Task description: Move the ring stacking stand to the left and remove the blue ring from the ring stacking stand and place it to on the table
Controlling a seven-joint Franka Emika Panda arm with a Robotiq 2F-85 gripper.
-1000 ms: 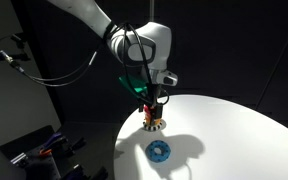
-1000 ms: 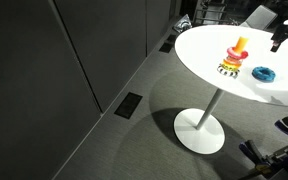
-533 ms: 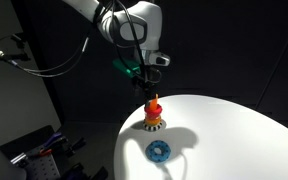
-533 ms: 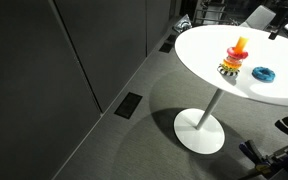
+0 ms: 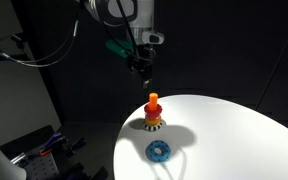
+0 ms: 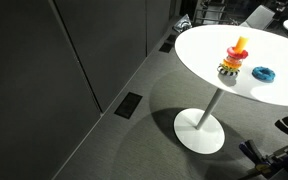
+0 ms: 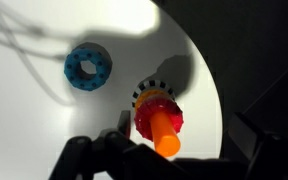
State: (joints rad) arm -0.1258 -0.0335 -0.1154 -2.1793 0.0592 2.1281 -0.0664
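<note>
the ring stacking stand [image 5: 153, 112] is upright on the smooth white table [image 5: 239, 135], near its rounded edge. the blue ring [image 5: 159, 151] lies flat on the table just nearer than the stand, apart from it. my wrist view adds detail: the ring's bumpy rim and centre hole, a red ring [image 7: 146, 106] around the glossy orange post, and dark-and-light stripes at the base. only an exterior view shows the table's pedestal foot [image 6: 200, 133]. my gripper [image 5: 142, 70] hangs above the stand, clear of it, fingers spread and holding nothing.
</note>
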